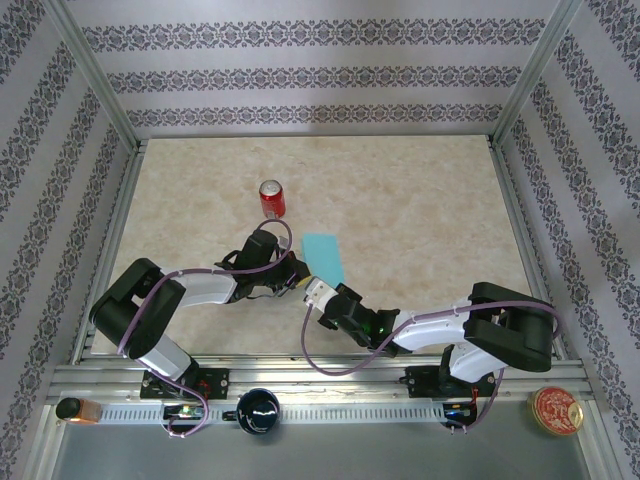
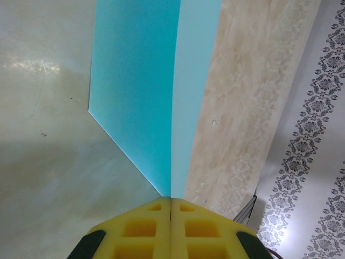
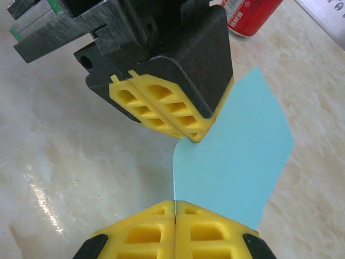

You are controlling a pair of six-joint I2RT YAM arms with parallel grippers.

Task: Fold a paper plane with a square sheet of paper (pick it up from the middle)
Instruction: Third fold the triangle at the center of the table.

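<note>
My left pincer [image 2: 171, 200] and right pincer [image 3: 175, 204] were both clamped on the folded blue paper [image 1: 326, 256] over the worktop [image 1: 430, 220] (near the red can [image 1: 272, 199]). I needed to pull softly and keep the edges even.

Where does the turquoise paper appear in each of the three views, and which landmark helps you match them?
Top external: turquoise paper at centre, just right of and below the red can.
Left wrist: the paper at upper centre, narrowing downward.
Right wrist: the paper right of centre.
Landmark: the red can, at the right wrist view's top edge.
</note>
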